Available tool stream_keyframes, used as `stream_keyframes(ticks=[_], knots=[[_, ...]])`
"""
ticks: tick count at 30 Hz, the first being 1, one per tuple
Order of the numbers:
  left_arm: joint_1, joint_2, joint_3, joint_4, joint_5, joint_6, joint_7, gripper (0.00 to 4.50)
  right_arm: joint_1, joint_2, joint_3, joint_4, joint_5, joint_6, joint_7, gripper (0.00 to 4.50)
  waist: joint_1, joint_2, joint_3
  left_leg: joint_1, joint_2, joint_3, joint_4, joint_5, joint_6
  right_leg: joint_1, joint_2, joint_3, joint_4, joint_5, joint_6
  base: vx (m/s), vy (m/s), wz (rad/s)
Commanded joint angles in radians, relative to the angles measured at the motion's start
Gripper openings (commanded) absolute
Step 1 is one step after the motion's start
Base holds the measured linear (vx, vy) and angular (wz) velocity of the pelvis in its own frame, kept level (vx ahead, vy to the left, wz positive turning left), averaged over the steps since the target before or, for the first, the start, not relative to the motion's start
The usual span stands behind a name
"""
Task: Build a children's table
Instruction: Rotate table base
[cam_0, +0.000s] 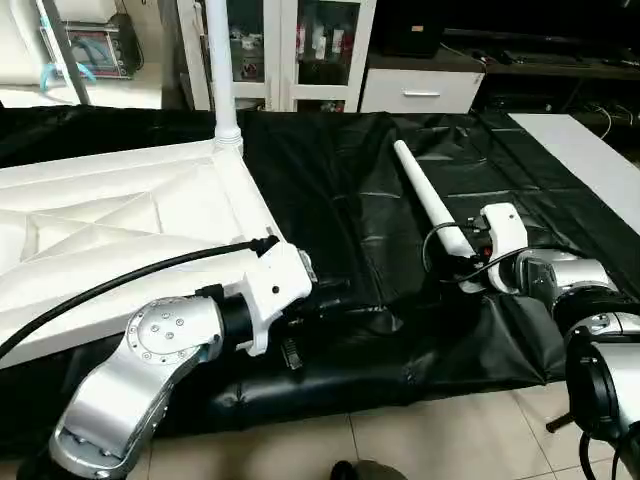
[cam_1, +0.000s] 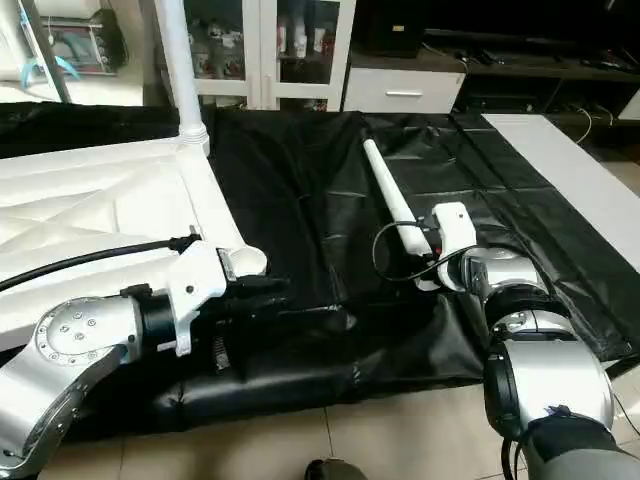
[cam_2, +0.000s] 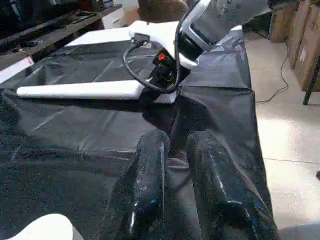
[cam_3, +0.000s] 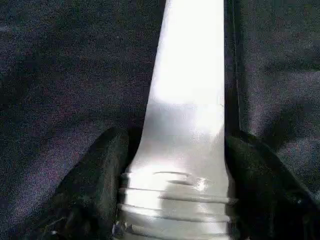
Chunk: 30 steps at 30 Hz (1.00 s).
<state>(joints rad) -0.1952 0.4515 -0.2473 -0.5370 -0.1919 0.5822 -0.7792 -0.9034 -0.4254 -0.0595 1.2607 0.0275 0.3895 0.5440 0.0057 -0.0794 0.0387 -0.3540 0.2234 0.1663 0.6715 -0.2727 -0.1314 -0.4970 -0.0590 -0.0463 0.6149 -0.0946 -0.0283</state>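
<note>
Left end effector (cam_1: 262, 290): clenched, empty, resting beside tabletop (cam_0: 120, 230).
Right end effector (cam_0: 470, 262): grasping loose leg (cam_0: 430, 205) at its threaded base, ready for lifting.

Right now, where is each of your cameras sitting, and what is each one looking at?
Left eye view: on my head, looking down over my silver forearms at the white table top, its upright leg and the black sheet.
Right eye view: beside it, same scene.
Left wrist view: along my left gripper, its fingers close together, toward my right arm.
Right wrist view: along my right gripper, gripping the loose leg's threaded end.
The loose leg lies in all four views.
</note>
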Motion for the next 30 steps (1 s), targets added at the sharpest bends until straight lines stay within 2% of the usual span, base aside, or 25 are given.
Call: stream_keyframes(ticks=[1, 3, 8, 11, 12, 13, 15, 16, 18, 19, 20, 21, 22, 23, 24, 25, 26, 27, 28, 29, 30], knots=[[-0.011, 0.001, -0.011, -0.019, -0.007, 0.007, 0.005, 0.98, -0.010, -0.012, -0.003, 0.020, -0.010, 0.020, -0.003, 2.66, 0.005, 0.009, -0.064, -0.022, -0.018, 0.015, -0.085, -0.138, 0.058, 0.088, -0.033, 0.005, -0.070, -0.468, -0.145, 0.000, 0.000, 0.00], [-0.015, -0.001, -0.010, -0.016, -0.006, 0.001, 0.009, 0.98, -0.005, -0.014, -0.004, 0.025, -0.012, 0.022, -0.015, 2.65, 0.004, 0.011, -0.064, -0.022, -0.018, 0.014, -0.085, -0.138, 0.057, 0.088, -0.033, 0.005, -0.070, -0.466, -0.145, 0.000, 0.000, 0.00], [-0.024, -0.008, -0.003, -0.006, -0.001, -0.005, 0.028, 0.98, -0.004, -0.015, -0.047, 0.029, 0.021, 0.019, -0.050, 2.65, 0.004, 0.013, -0.064, -0.020, -0.019, 0.014, -0.085, -0.147, 0.055, 0.087, -0.032, 0.004, -0.071, -0.473, -0.141, 0.000, 0.000, 0.00], [-0.043, -0.044, 0.026, 0.016, -0.002, 0.007, 0.080, 0.98, -0.006, -0.015, -0.078, 0.009, 0.048, -0.055, -0.053, 2.64, 0.005, 0.007, -0.065, -0.020, -0.019, 0.015, -0.084, -0.146, 0.053, 0.087, -0.032, 0.002, -0.072, -0.476, -0.135, 0.000, 0.000, 0.00], [-0.063, -0.076, 0.055, 0.041, 0.003, 0.023, 0.135, 0.98, -0.007, -0.010, -0.109, -0.021, 0.081, -0.115, -0.033, 2.64, 0.005, 0.000, -0.066, -0.022, -0.020, 0.017, -0.081, -0.141, 0.060, 0.087, -0.032, 0.001, -0.075, -0.482, -0.128, 0.000, 0.000, 0.00], [-0.066, -0.081, 0.060, 0.044, 0.003, 0.027, 0.144, 0.98, -0.007, -0.009, -0.113, -0.025, 0.085, -0.120, -0.031, 2.64, 0.007, 0.002, -0.066, -0.022, -0.020, 0.016, -0.081, -0.141, 0.060, 0.088, -0.033, 0.002, -0.072, -0.484, -0.126, 0.000, 0.000, 0.00], [-0.087, -0.117, 0.095, 0.074, 0.011, 0.031, 0.207, 0.98, -0.001, -0.005, -0.128, -0.061, 0.103, -0.140, -0.006, 2.64, 0.007, 0.001, -0.066, -0.025, -0.023, 0.016, -0.080, -0.128, 0.068, 0.090, -0.031, 0.000, -0.074, -0.491, -0.115, 0.000, 0.000, 0.00], [-0.105, -0.151, 0.130, 0.096, 0.009, 0.038, 0.256, 0.98, 0.016, 0.002, -0.135, -0.109, 0.118, -0.151, 0.019, 2.64, 0.007, -0.009, -0.067, -0.030, -0.024, 0.016, -0.079, -0.111, 0.074, 0.095, -0.032, 0.000, -0.073, -0.493, -0.107, 0.000, 0.000, 0.00], [-0.119, -0.176, 0.155, 0.112, 0.005, 0.045, 0.292, 0.98, 0.030, 0.007, -0.141, -0.145, 0.131, -0.156, 0.035, 2.63, 0.009, -0.005, -0.069, -0.030, -0.025, 0.017, -0.077, -0.088, 0.084, 0.094, -0.031, 0.000, -0.076, -0.488, -0.096, 0.000, 0.000, 0.00], [-0.137, -0.211, 0.190, 0.126, -0.012, 0.062, 0.333, 0.98, 0.054, 0.015, -0.151, -0.204, 0.152, -0.153, 0.055, 2.63, 0.011, -0.005, -0.069, -0.028, -0.024, 0.017, -0.077, -0.081, 0.090, 0.092, -0.030, -0.001, -0.077, -0.486, -0.094, 0.000, 0.000, 0.00], [-0.145, -0.225, 0.204, 0.131, -0.021, 0.069, 0.348, 0.98, 0.064, 0.019, -0.154, -0.230, 0.160, -0.150, 0.063, 2.62, 0.009, -0.014, -0.069, -0.029, -0.025, 0.020, -0.075, -0.079, 0.094, 0.092, -0.027, -0.001, -0.078, -0.485, -0.091, 0.000, 0.000, 0.00], [-0.182, -0.302, 0.275, 0.147, -0.102, 0.122, 0.401, 1.26, 0.151, 0.045, -0.161, -0.411, 0.213, -0.132, 0.105, 2.61, 0.017, -0.006, -0.073, -0.027, -0.021, 0.017, -0.077, -0.052, 0.099, 0.093, -0.031, -0.001, -0.073, -0.443, -0.106, 0.000, 0.000, 0.00], [-0.182, -0.302, 0.275, 0.147, -0.102, 0.122, 0.401, 1.33, 0.151, 0.045, -0.161, -0.411, 0.213, -0.132, 0.105, 2.59, 0.022, -0.005, -0.072, -0.027, -0.023, 0.020, -0.077, -0.048, 0.103, 0.093, -0.028, 0.002, -0.077, -0.424, -0.103, 0.000, 0.000, 0.00], [-0.198, -0.329, 0.298, 0.152, -0.134, 0.148, 0.416, 1.33, 0.193, 0.058, -0.164, -0.494, 0.237, -0.121, 0.111, 2.59, 0.021, -0.008, -0.075, -0.025, -0.019, 0.017, -0.078, -0.042, 0.106, 0.090, -0.028, 0.000, -0.070, -0.405, -0.112, 0.000, 0.000, 0.00], [-0.218, -0.364, 0.323, 0.163, -0.174, 0.193, 0.434, 1.33, 0.255, 0.080, -0.168, -0.616, 0.274, -0.098, 0.112, 2.54, 0.027, -0.006, -0.074, -0.024, -0.019, 0.020, -0.079, -0.036, 0.117, 0.091, -0.027, 0.000, -0.074, -0.382, -0.121, 0.000, 0.000, 0.00], [-0.228, -0.380, 0.331, 0.171, -0.191, 0.217, 0.442, 1.37, 0.292, 0.093, -0.168, -0.688, 0.296, -0.081, 0.111, 2.44, 0.031, -0.008, -0.074, -0.022, -0.016, 0.017, -0.082, -0.030, 0.123, 0.091, -0.028, 0.001, -0.067, -0.365, -0.128, 0.000, 0.000, 0.00], [-0.235, -0.390, 0.335, 0.176, -0.196, 0.232, 0.449, 1.68, 0.313, 0.100, -0.168, -0.727, 0.307, -0.070, 0.110, 2.30, 0.036, -0.010, -0.074, -0.022, -0.017, 0.019, -0.082, -0.021, 0.128, 0.090, -0.026, 0.000, -0.070, -0.364, -0.124, 0.000, 0.000, 0.00], [-0.259, -0.441, 0.359, 0.209, -0.216, 0.284, 0.488, 1.68, 0.369, 0.121, -0.166, -0.834, 0.341, -0.036, 0.102, 2.20, 0.037, -0.010, -0.074, -0.024, -0.016, 0.016, -0.084, -0.020, 0.131, 0.092, -0.028, -0.001, -0.070, -0.372, -0.123, 0.000, 0.000, 0.00], [-0.265, -0.454, 0.367, 0.220, -0.221, 0.300, 0.501, 1.73, 0.386, 0.128, -0.167, -0.866, 0.352, -0.025, 0.100, 2.16, 0.045, 0.007, -0.072, -0.015, -0.018, 0.021, -0.080, -0.029, 0.126, 0.083, -0.023, -0.001, -0.083, -0.384, -0.111, 0.000, 0.000, 0.00], [-0.276, -0.478, 0.377, 0.239, -0.228, 0.322, 0.522, 1.75, 0.412, 0.138, -0.167, -0.914, 0.367, -0.007, 0.093, 2.12, 0.043, 0.004, -0.072, -0.015, -0.016, 0.020, -0.081, -0.038, 0.126, 0.082, -0.023, -0.002, -0.082, -0.391, -0.110, 0.000, 0.000, 0.00], [-0.285, -0.494, 0.381, 0.254, -0.228, 0.336, 0.536, 1.84, 0.434, 0.144, -0.166, -0.952, 0.371, 0.010, 0.082, 2.01, 0.045, 0.001, -0.072, -0.021, -0.016, 0.016, -0.085, -0.047, 0.123, 0.088, -0.025, -0.007, -0.085, -0.422, -0.095, 0.000, 0.000, 0.00]])
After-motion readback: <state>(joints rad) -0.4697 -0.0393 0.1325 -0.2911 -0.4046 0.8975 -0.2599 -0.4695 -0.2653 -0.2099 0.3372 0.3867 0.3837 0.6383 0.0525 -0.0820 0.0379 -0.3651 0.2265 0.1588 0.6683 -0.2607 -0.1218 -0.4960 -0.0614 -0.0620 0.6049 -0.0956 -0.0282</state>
